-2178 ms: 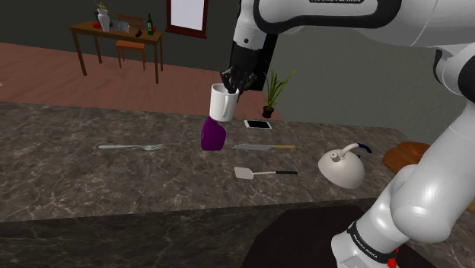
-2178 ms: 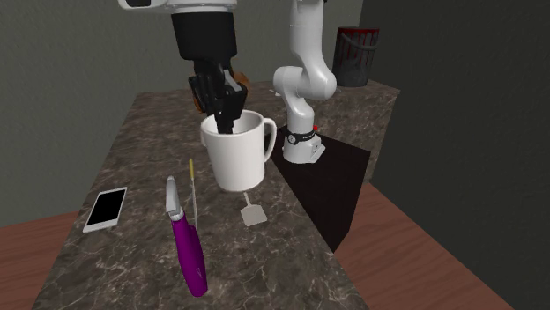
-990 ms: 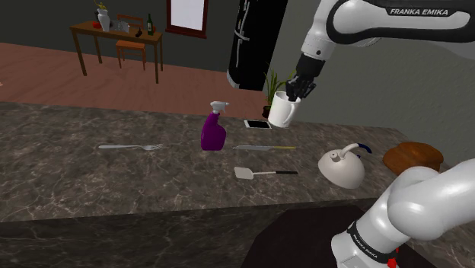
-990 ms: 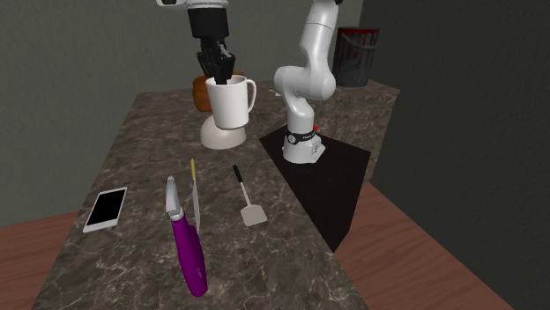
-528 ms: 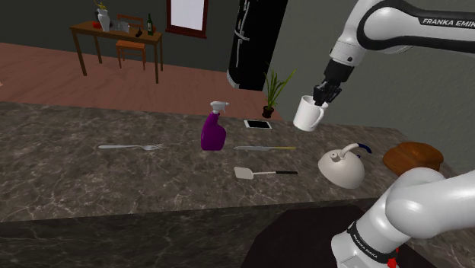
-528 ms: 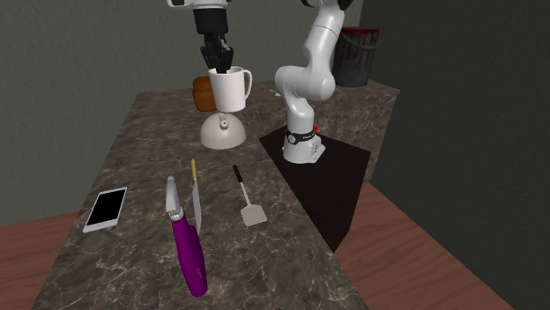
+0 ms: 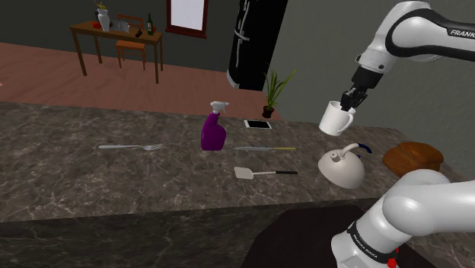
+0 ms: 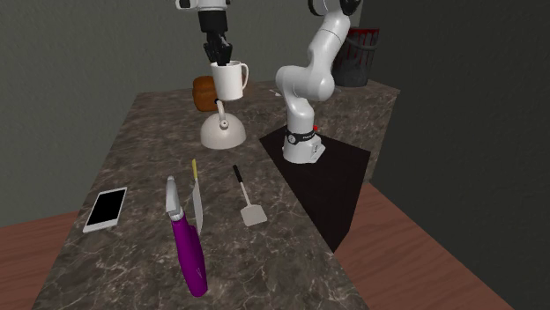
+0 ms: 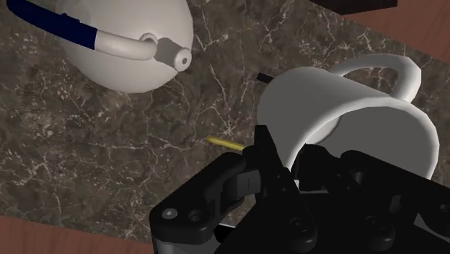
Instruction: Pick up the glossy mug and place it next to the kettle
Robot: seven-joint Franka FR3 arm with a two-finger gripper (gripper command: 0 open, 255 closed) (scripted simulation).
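- The dark marble counter runs across the shoulder view, with the arm's stand on a black mat at its edge.
- The white arm reaches up and bends over the counter's far end.
- A round white kettle with a blue-tipped handle sits on the counter, and a brown lump lies just beyond it.
- The black gripper points down, its jaws clenched on the rim wall of the mug.
- The white mug hangs tilted in the air, just above the kettle and clear of it. In the wrist view its handle faces away from the kettle.
- A purple spray bottle stands upright near the counter's middle.
- A spatula, a yellow-handled knife and a fork lie flat, well apart from each other.
- A phone lies by the far edge, behind the knife.
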